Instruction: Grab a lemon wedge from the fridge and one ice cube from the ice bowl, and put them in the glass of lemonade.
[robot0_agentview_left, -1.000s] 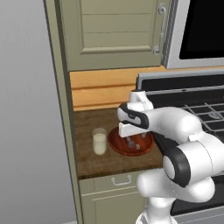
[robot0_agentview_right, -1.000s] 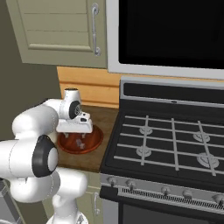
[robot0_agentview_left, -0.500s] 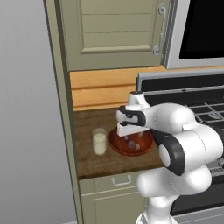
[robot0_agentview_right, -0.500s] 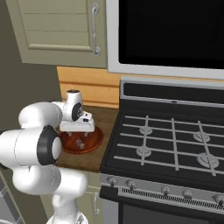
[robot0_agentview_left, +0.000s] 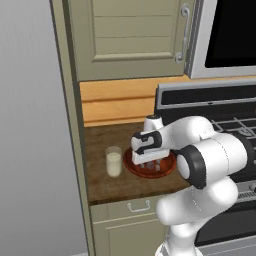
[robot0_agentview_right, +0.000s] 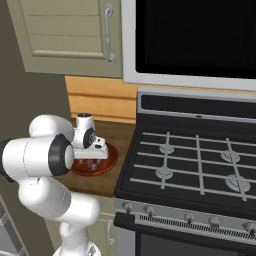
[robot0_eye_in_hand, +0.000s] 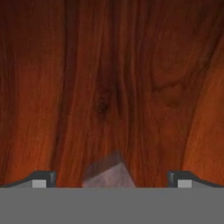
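showing the gripper (robot0_eye_in_hand: 112, 181) spread wide, low inside the ice bowl (robot0_agentview_left: 131, 167), an ice cube (robot0_eye_in_hand: 109, 174) between its fingertips; glass of lemonade (robot0_agentview_left: 114, 162) just beside the bowl, toward the counter's (robot0_agentview_left: 102, 190) wall-side edge; stove (robot0_agentview_right: 200, 165) borders the opposite edge.

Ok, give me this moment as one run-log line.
phase: reaching for ice | gripper: open, low inside ice bowl | ice cube: between fingertips, not gripped | glass of lemonade: beside bowl

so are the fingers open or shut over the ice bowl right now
Open. In the hand view the two fingers stand wide apart above the ice bowl, with an ice cube between them, not yet pinched.
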